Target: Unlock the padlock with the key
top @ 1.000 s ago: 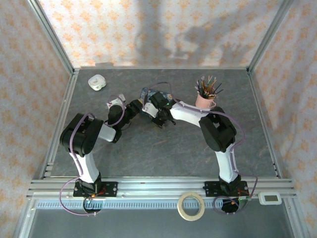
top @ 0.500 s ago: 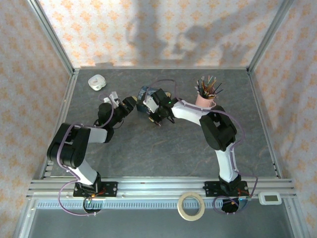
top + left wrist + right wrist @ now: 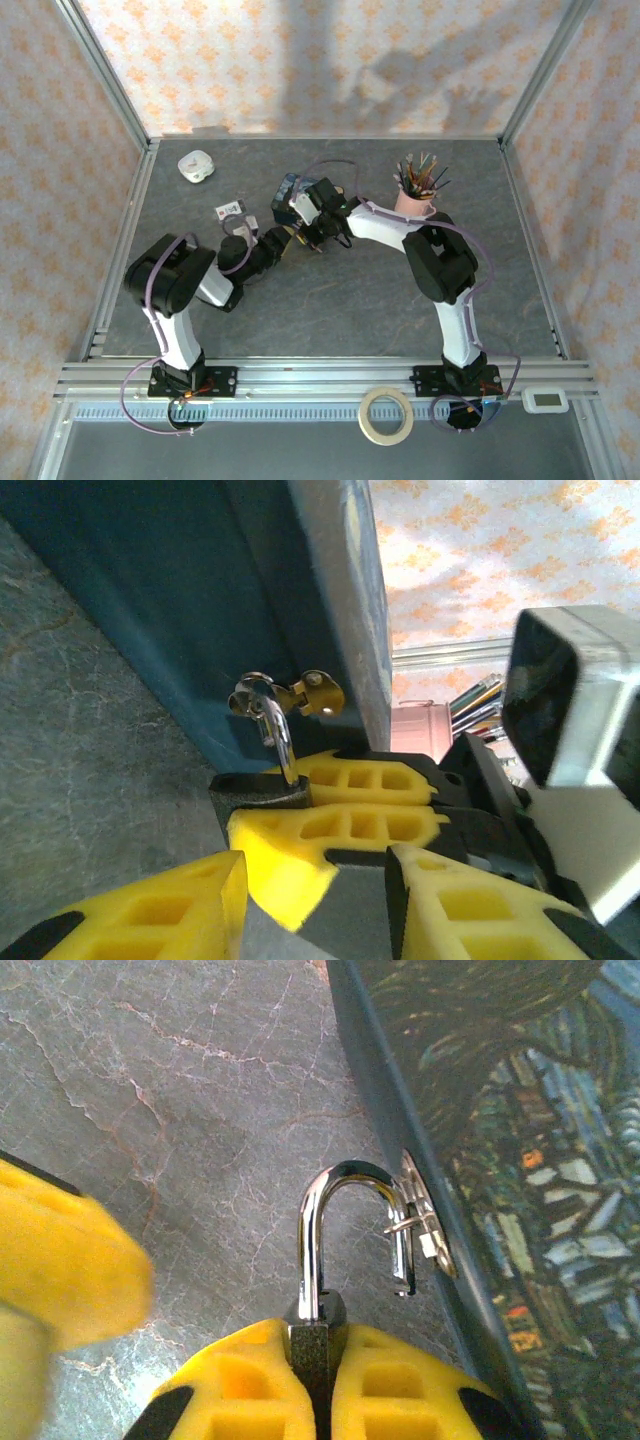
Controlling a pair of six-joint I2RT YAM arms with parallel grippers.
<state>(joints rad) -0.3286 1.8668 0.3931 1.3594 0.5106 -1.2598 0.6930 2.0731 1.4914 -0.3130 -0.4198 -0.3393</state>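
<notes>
The padlock [image 3: 316, 1338] hangs by its shackle [image 3: 345, 1172] from the hasp [image 3: 425, 1222] of the blue tin [image 3: 520, 1160]. At the tin's left my left gripper [image 3: 312, 880] stands spread, empty; my right gripper [image 3: 318, 1385] pinches the lock body. Small, hard, smooth metal, probably slippery: best gripped on its flat body.

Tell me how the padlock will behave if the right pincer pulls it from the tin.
The padlock looks solid metal, probably stiff and heavy for its size. Its shackle hooks through the hasp of the blue tin, so pulling would likely drag or tip the tin. The right pincer clamps its body, so slipping seems unlikely.
</notes>
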